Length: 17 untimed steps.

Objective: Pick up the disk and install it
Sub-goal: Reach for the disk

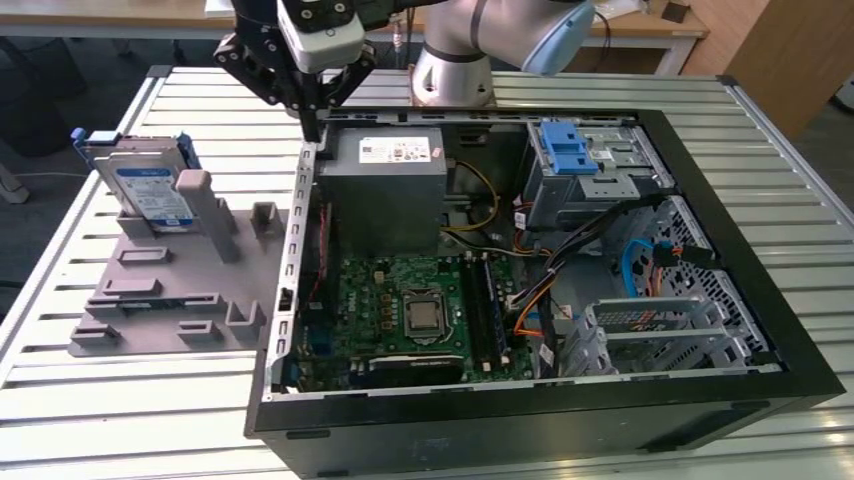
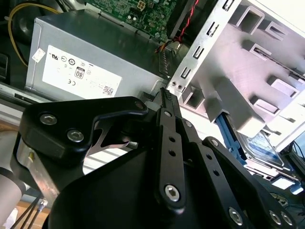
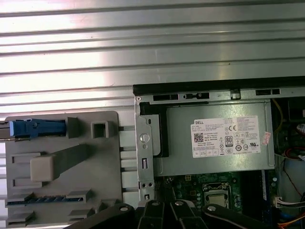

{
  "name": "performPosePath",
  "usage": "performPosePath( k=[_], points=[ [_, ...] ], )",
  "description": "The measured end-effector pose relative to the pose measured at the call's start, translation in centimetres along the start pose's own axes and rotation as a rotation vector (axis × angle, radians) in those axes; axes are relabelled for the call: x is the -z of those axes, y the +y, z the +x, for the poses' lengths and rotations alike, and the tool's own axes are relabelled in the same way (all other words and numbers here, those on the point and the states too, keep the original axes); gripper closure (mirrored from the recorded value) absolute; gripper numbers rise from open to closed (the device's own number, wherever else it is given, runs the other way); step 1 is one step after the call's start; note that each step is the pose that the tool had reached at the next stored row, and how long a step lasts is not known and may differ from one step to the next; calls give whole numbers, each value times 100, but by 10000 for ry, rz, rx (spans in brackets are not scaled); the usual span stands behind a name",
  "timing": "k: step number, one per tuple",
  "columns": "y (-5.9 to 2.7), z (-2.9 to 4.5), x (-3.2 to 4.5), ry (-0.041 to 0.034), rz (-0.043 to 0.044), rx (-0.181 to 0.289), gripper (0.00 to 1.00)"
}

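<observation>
The disk (image 1: 150,192) stands on edge at the far end of a grey holder plate (image 1: 167,300), on the exterior view's left, its blue side rails showing. In the second wrist view the disk (image 2: 261,146) peeks out behind the holder's posts, and in the first wrist view its blue rail (image 3: 34,128) shows. My gripper (image 1: 315,118) hangs over the open computer case's side wall, to the right of the disk and well apart from it. Its black fingers (image 2: 165,98) are shut with nothing between them, and they also reach into the first wrist view (image 3: 163,209).
The open computer case (image 1: 747,250) lies on a slatted metal table (image 1: 107,400). Inside are a grey metal box with a white sticker (image 1: 387,185), a green motherboard (image 1: 400,310), cables, and a perforated cage with a blue latch (image 1: 577,150) at the far right corner.
</observation>
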<state>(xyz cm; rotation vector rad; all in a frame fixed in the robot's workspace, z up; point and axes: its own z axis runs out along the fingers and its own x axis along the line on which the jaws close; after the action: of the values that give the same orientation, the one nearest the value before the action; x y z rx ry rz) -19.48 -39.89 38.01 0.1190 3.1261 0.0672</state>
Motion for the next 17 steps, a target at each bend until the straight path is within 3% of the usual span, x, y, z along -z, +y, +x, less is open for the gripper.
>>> performPosePath(
  k=[11,17],
  points=[
    [-6,101,-14,10,1,0,89],
    [29,199,-20,10,1,1,89]
  ],
)
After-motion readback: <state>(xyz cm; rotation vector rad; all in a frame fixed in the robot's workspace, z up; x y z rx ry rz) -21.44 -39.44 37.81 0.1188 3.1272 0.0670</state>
